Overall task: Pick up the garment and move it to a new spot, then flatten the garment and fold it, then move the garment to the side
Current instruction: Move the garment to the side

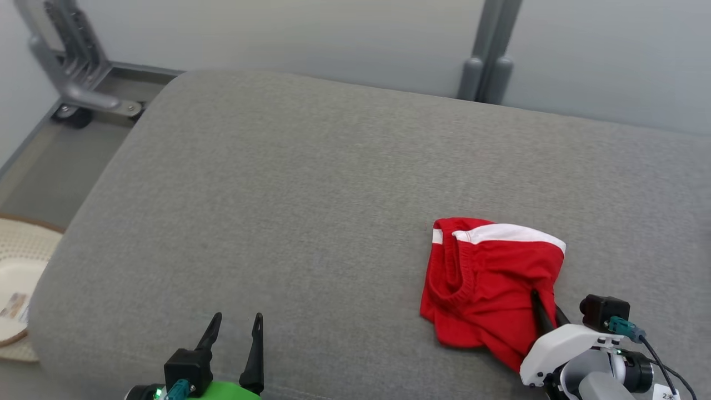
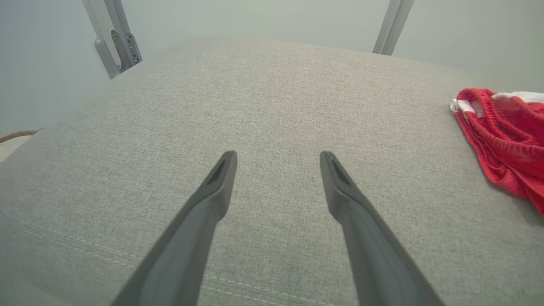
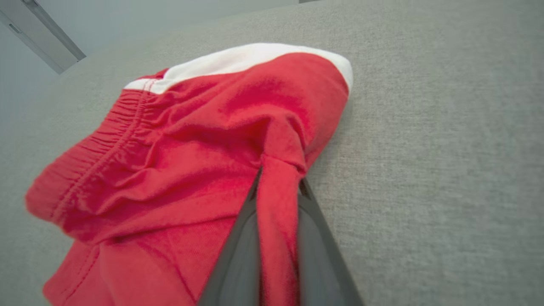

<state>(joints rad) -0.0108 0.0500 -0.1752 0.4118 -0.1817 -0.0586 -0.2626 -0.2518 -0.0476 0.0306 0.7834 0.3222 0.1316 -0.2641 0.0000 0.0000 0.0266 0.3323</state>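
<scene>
Stage: set-aside just starting | red shorts (image 1: 489, 278) folded, near right of grey cushion (image 1: 305, 166) | right gripper (image 3: 280, 180) jaws pinch a fold | left gripper (image 1: 238, 318) jaws wide, idle | to do: set aside

Left claw (image 1: 238, 316) has black tapered fingers (image 1: 256, 355) and green wrist (image 1: 225, 389); right wrist (image 1: 561, 347) white.

I am reading a "2" on a small white tag (image 1: 665, 393), below and to the right of the red garment (image 1: 489, 278). I am not making out the mark after it.
</scene>
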